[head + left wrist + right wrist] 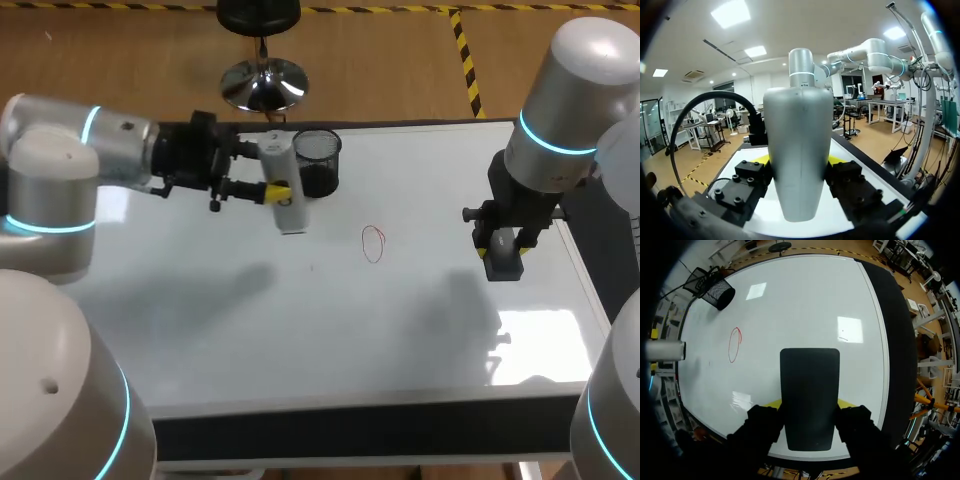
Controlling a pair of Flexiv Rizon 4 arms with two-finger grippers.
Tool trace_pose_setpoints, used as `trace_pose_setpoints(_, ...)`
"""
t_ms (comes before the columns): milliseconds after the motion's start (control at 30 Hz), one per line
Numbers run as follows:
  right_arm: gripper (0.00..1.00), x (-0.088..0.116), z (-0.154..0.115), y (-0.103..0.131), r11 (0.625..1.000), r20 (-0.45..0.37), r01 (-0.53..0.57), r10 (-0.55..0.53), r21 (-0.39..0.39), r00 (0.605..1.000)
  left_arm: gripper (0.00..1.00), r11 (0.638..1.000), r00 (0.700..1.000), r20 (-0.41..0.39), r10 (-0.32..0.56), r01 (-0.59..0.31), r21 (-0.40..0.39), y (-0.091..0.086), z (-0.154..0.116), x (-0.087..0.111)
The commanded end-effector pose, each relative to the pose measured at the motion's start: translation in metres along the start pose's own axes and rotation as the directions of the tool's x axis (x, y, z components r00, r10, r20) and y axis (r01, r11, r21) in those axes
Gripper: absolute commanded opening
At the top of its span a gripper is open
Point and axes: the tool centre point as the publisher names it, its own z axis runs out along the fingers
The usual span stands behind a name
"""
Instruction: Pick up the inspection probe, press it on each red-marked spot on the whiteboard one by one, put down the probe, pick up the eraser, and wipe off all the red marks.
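My left gripper (272, 190) is shut on the grey-white inspection probe (283, 185) and holds it over the whiteboard (300, 320), beside the mesh cup and left of the red oval mark (373, 243). In the left wrist view the probe (799, 160) fills the space between the fingers of that gripper (799, 172). At the board's right side my right gripper (500, 245) is shut on the black eraser (504, 262). The right wrist view shows the eraser (809, 395) clamped in the gripper (809, 407) above the whiteboard (805, 305), with the red mark (734, 345) and the probe's end (665, 350) off to one side.
A black mesh cup (318, 160) stands at the back of the board, just right of the probe; it also shows in the right wrist view as the mesh cup (717, 292). A dark strip (350, 435) runs along the table's front edge.
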Motion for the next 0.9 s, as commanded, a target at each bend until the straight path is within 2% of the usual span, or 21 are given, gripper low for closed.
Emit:
trace_pose_setpoints(33,0.0,-0.001,0.0,0.0,1.0,-0.002,0.001,-0.001,-0.001,1.0,0.0,1.0,0.999,0.031,0.007,-0.007,-0.005,-0.006,-0.02,0.012)
trace_pose_setpoints(600,0.0,-0.001,0.0,0.0,1.0,-0.002,0.001,-0.001,-0.001,1.0,0.0,1.0,0.997,0.076,0.009,-0.01,0.014,0.003,-0.044,0.022)
trace_pose_setpoints(900,0.0,-0.001,0.0,0.0,1.0,-0.002,0.001,-0.001,-0.001,1.0,0.0,1.0,0.997,0.076,0.009,-0.01,0.014,0.003,-0.044,0.022)
